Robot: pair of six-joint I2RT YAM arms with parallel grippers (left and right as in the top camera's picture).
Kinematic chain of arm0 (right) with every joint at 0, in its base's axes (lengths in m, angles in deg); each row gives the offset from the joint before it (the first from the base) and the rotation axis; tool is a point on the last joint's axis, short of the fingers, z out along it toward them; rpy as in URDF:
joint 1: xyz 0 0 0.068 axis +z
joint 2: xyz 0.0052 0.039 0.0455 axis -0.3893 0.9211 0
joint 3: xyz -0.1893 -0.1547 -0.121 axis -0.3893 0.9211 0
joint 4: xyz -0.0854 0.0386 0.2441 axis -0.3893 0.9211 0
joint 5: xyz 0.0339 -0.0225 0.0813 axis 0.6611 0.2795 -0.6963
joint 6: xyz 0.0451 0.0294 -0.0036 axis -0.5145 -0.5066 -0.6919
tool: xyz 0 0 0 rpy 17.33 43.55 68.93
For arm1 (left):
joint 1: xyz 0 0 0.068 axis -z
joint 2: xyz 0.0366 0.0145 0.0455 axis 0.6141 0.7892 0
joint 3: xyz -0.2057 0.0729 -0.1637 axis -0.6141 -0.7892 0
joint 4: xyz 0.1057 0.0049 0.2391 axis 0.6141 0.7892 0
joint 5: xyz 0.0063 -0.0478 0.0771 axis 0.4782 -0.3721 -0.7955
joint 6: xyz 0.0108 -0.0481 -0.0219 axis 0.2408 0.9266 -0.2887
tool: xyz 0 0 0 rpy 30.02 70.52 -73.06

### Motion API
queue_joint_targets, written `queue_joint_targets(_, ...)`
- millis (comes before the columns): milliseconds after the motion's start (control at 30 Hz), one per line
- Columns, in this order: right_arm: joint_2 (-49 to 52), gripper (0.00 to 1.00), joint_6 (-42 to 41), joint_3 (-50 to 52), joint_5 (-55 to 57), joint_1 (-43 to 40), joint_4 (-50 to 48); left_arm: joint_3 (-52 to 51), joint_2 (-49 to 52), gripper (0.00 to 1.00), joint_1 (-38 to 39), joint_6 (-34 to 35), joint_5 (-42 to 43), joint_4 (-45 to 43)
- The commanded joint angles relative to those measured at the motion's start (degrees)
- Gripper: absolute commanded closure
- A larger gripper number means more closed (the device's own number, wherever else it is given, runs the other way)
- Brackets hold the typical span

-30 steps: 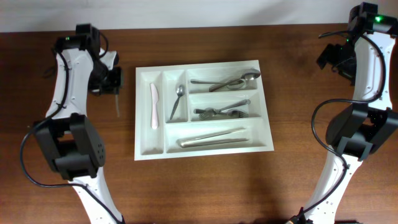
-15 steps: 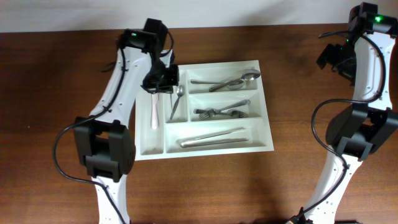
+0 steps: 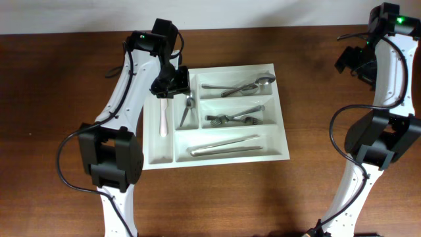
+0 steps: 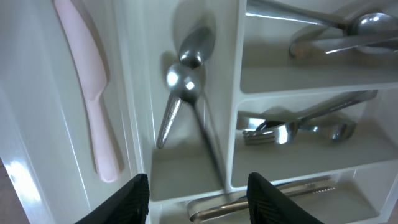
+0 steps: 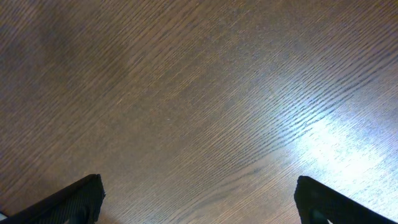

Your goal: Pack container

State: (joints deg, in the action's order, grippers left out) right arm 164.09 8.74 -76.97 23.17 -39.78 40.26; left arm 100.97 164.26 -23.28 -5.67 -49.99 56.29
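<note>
The container (image 3: 283, 125) is a white cutlery tray lying mid-table. My left gripper (image 3: 171, 87) hovers over its two narrow upright compartments, open with nothing between its fingers. In the left wrist view the gripper (image 4: 199, 202) looks down on two spoons (image 4: 181, 79) in the second narrow compartment, one of them blurred. A pale pink knife (image 4: 87, 81) lies in the first narrow compartment beside them. My right gripper (image 3: 350, 62) hangs at the far right back corner. In its wrist view it (image 5: 199, 198) stands wide open over bare wood.
The long compartments hold spoons (image 3: 240, 85), forks (image 3: 237, 118) and long steel pieces (image 3: 223, 148). The tray's dividing wall (image 4: 238, 93) runs right of the spoons. Dark wooden table (image 3: 294, 217) surrounds the tray.
The left arm swung from the table left of the tray to above its narrow compartments with a utensil. Its jaws have since opened, and a spoon now lies in the compartment. The right arm is unmoved.
</note>
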Motion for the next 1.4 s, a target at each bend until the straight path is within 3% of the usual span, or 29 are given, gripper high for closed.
queue_joint_targets(0, -1.44, 0.02, -0.2, 0.13, 1.14, -0.04, -0.13, 0.52, 0.72, 0.46, -0.24, 0.24, -0.42, -0.96)
queue_joint_targets(167, -1.44, 0.01, -0.2, 0.13, 1.14, -0.04, -0.13, 2.4, 0.66, 0.37, -1.66, -0.22, -2.03, -0.94)
queue_joint_targets(233, -1.44, 0.01, -0.2, 0.13, 1.11, -0.04, -0.13, 4.11, 0.33, 0.08, -3.85, -0.15, -6.34, -0.17)
queue_joint_targets(333, -1.44, 0.01, -0.2, 0.13, 1.14, -0.04, -0.13, 8.2, -0.17, 0.01, -10.05, -0.17, -11.65, 2.45)
queue_joint_targets(500, -1.44, 0.01, -0.22, 0.13, 1.14, -0.04, -0.13, 18.51, -4.13, 0.01, -24.11, -3.89, -11.8, 5.6)
queue_joint_targets(700, -1.44, 0.01, -0.63, 0.13, 0.66, -0.04, -2.32, 22.05, -13.33, 0.01, -34.25, -8.68, -10.93, 4.31)
queue_joint_targets(967, -1.46, 0.01, 0.22, -0.76, -6.6, -0.07, -4.61, 22.05, -22.69, 0.01, -38.75, -15.21, -11.65, 4.7)
queue_joint_targets(1167, -4.52, 0.01, 5.01, -7.08, -7.96, 0.87, 1.53, 22.05, -27.28, 0.01, -41.13, -15.17, -14.6, 4.33)
queue_joint_targets(1367, -14.99, 0.01, 9.01, -8.76, -5.97, 4.42, 9.92, 22.05, -27.58, 0.01, -41.31, -15.17, -14.56, 8.57)
